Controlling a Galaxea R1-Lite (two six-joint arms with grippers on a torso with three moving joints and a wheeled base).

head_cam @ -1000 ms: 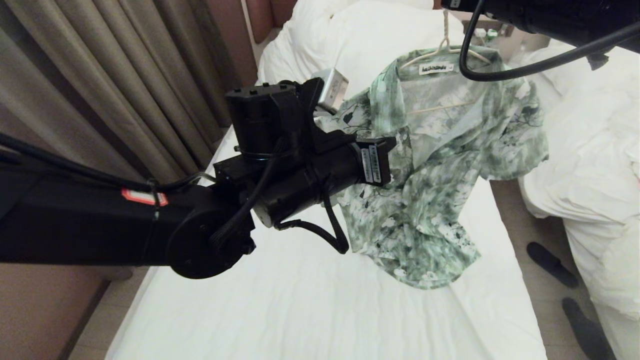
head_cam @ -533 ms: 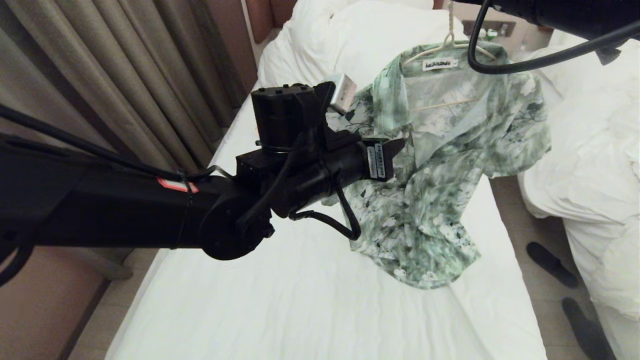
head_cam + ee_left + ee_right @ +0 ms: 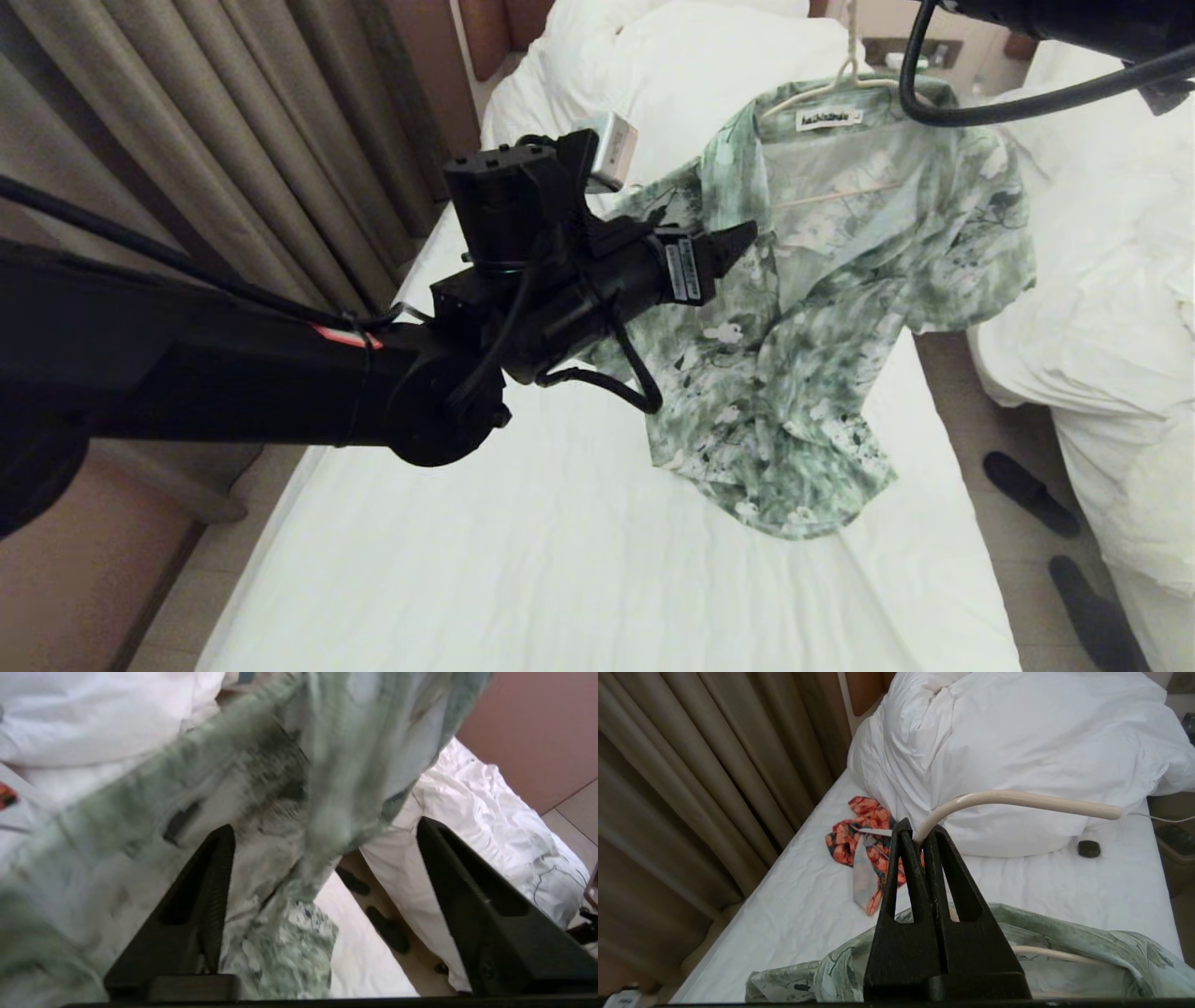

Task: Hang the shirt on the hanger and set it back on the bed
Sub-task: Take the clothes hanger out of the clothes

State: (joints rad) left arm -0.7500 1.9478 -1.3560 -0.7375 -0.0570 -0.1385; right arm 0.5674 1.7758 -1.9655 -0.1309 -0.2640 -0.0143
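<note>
The green-and-white floral shirt hangs on the cream wire hanger above the bed, with its hem resting on the white sheet. My right gripper is shut on the hanger's curved hook, and the shirt's collar lies just below it. In the head view the left arm reaches in from the left and the right arm shows at the top edge. My left gripper stands open at the shirt's left sleeve. Blurred shirt cloth hangs in front of its spread fingers, loose.
A heap of white pillows and duvet fills the bed's head. Near it lie an orange-red floral garment and a small dark object. Curtains hang on the left, a rumpled neighbouring bed is on the right, and dark slippers lie on the floor between.
My left gripper has gone from shut to open and let go of the shirt's sleeve, which now hangs spread. The hanger and shirt have shifted slightly up and right.
</note>
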